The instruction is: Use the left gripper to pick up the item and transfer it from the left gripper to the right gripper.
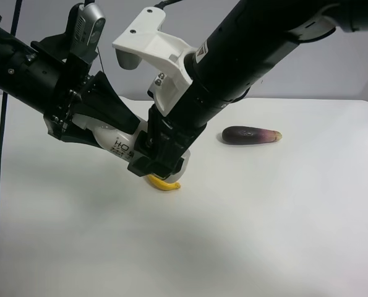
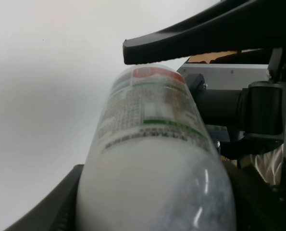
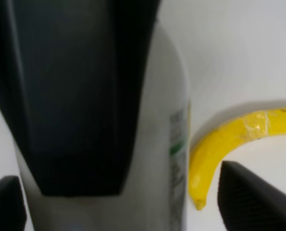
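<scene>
As the left end effector [image 1: 112, 124] clamps the bottle [image 1: 119, 146], its long axis runs into the right end effector [image 1: 162, 158], unclenched, mid-frame.

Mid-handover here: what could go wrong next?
1. The right hand straddles the bottle but one fingertip is clear of it; if the left hand lets go early, the bottle may drop onto the banana below.
2. The left hand's finger covers much of the bottle, so the right hand may clamp on it instead.
</scene>
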Robot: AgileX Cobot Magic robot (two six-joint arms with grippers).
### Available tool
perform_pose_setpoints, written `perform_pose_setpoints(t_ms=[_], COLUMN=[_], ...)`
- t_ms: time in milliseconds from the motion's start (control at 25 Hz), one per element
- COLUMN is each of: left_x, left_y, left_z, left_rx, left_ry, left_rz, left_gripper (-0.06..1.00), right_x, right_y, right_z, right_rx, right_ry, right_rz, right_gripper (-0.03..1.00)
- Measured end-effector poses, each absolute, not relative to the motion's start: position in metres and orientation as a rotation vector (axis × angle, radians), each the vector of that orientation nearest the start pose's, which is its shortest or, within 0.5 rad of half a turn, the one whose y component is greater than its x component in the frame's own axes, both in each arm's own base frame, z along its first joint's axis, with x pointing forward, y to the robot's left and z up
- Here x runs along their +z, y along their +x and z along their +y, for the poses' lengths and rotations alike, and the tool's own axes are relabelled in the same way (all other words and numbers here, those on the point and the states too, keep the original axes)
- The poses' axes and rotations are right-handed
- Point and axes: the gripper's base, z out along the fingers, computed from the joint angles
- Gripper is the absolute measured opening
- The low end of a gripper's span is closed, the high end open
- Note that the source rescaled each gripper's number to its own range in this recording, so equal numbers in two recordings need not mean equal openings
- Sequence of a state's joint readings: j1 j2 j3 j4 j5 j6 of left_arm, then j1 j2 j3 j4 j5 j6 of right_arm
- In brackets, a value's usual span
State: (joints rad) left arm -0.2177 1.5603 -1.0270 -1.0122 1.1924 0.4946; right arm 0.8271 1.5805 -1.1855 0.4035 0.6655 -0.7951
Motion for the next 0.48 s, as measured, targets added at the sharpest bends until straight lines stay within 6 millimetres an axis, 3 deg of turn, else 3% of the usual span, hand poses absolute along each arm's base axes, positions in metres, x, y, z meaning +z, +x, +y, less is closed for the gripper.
perform_pose_setpoints(t_ms=[240,480], left_x=[0.264,0.264], left_y=[0.261,0.261], left_z=[-0.132,-0.132], left_rx=[-1.398,-1.398], left_ry=[0.353,0.351], left_rz=[2.717,2.718], left_gripper=[0.04,0.04], right_x=[0.267,0.267], right_y=[0.217,0.217], right_z=[0.270,0.270], right_rx=[0.470,0.470], right_ry=[-1.611,-1.610], right_rz=[1.985,1.986], right_gripper=[0.51,0.50])
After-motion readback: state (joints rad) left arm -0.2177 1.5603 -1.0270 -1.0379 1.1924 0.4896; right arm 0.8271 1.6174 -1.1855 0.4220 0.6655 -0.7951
